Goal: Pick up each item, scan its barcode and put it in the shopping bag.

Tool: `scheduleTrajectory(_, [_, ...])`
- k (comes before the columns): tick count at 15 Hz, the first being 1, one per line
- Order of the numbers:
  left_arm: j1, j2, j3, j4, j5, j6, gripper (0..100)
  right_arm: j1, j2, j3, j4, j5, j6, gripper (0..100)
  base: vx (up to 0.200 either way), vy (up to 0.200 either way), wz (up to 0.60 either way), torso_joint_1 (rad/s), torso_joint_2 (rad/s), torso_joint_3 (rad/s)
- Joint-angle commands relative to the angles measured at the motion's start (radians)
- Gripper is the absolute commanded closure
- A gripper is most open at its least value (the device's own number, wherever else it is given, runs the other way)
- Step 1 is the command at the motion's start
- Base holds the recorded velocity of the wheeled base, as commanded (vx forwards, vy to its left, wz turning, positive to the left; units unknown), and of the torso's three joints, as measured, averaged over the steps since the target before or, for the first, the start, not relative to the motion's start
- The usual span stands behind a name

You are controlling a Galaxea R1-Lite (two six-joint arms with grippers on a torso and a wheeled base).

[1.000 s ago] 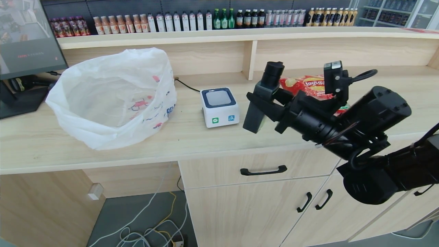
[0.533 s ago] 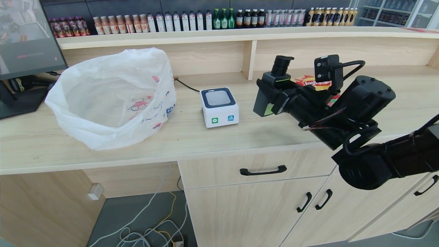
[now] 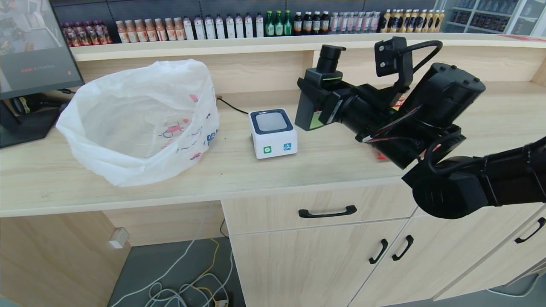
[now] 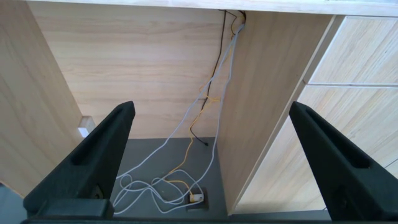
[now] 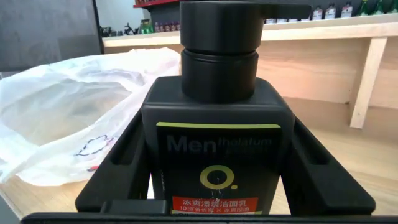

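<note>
My right gripper was clamped on the black pump bottle, held upright just right of the scanner, presumably to present its barcode, though I couldn't see the code. The shopping bag stood open left of the scanner, ready. My left gripper hung well below the scanner, jaws spread, empty.

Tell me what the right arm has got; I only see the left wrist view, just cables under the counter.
Observer: The right gripper is shut on a black pump bottle, pump end up, above the counter.
Operator: Where's the scanner from there?
Observer: The white scanner sits on the counter, lower than the bottle and to its left.
Operator: And the bag?
Observer: The shopping bag stands open on the counter, further left of the scanner.
</note>
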Motion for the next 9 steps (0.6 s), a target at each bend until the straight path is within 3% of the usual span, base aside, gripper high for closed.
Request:
scheduleTrajectory(1, [0.0,0.0,0.0,0.0,0.0,0.0,0,0.023,-0.017,-0.03,0.004,-0.002,0.003,100,0.0,0.0,0.0,0.0,0.0,0.0])
scheduleTrajectory(9, [0.0,0.0,0.0,0.0,0.0,0.0,0,0.027,-0.071,0.009,-0.019,-0.152,0.019,100,0.0,0.0,0.0,0.0,0.0,0.0])
